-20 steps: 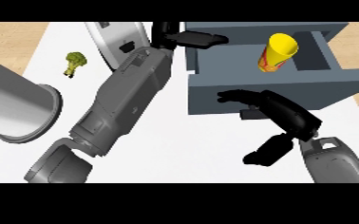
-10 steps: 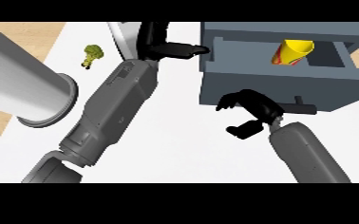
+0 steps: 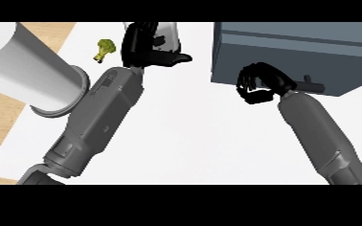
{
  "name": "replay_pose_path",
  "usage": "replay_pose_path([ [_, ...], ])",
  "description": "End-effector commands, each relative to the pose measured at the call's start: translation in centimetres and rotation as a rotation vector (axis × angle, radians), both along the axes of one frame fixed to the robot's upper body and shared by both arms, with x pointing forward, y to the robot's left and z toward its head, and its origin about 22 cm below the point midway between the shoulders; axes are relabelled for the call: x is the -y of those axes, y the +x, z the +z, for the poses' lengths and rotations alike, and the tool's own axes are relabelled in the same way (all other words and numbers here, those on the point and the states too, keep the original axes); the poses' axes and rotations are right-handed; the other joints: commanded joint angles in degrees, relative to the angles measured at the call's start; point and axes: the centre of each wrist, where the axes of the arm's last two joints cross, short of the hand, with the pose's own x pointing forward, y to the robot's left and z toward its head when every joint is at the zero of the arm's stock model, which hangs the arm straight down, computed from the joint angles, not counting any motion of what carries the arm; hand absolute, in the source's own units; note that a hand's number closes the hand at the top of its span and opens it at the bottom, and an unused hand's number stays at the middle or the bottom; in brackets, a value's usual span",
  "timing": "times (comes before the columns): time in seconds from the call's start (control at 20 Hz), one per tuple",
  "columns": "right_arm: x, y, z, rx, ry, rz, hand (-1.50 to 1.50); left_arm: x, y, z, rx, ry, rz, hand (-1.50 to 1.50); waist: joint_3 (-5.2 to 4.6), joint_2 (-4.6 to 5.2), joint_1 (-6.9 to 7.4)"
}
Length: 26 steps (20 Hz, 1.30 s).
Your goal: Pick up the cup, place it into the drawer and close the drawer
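Observation:
The blue-grey drawer unit [image 3: 290, 48] stands at the upper right with its front flush, and a small dark handle [image 3: 309, 82] shows at its lower edge. No cup shows anywhere in the head view. My right hand [image 3: 259, 83] lies against the drawer's front near its lower left corner, fingers curled and holding nothing. At the top centre my left hand [image 3: 145, 48] is open with its thumb out to the right, holding nothing.
A big grey cylinder [image 3: 39, 74] stands upright at the left, close to my left forearm. A small green broccoli piece [image 3: 105, 49] sits left of the left hand. A pale grey object [image 3: 167, 32] lies behind that hand. Wooden floor shows beyond the counter's left edge.
The drawer stood open with the yellow cup inside; now its front is flush and the cup is out of sight. My right hand moved up against the drawer front.

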Motion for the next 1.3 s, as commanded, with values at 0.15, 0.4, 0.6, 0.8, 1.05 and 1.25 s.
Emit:
replay_pose_path([
  [0.15,3.0,3.8,5.3,0.114,0.077,-0.156,1.5,-1.9,-0.7,-0.5,0.002,0.003,-0.033,-1.5,0.1,0.6,2.56],
  [0.4,5.2,4.5,8.3,0.127,0.125,-0.202,1.5,-3.2,-1.0,-1.2,-0.014,0.019,-0.054,-1.5,0.07,1.15,3.82],
  [0.6,6.3,4.4,9.3,0.141,0.145,-0.209,1.5,-4.2,-0.6,0.0,0.011,0.012,-0.047,-1.5,0.05,1.22,4.2],
  [0.8,6.8,4.3,9.9,0.137,0.179,-0.19,1.5,-4.4,-0.9,-0.7,-0.003,0.008,-0.069,-1.5,0.04,1.58,4.73],
  [1.05,6.9,4.4,11.1,0.128,0.212,-0.173,1.5,-4.1,-1.3,-1.3,-0.001,0.002,-0.081,-1.5,-0.03,1.76,5.41],
  [1.25,7.8,4.1,11.5,0.113,0.209,-0.164,1.5,-4.2,-1.6,-1.7,-0.014,-0.012,-0.104,-1.5,-0.08,1.67,5.66],
])
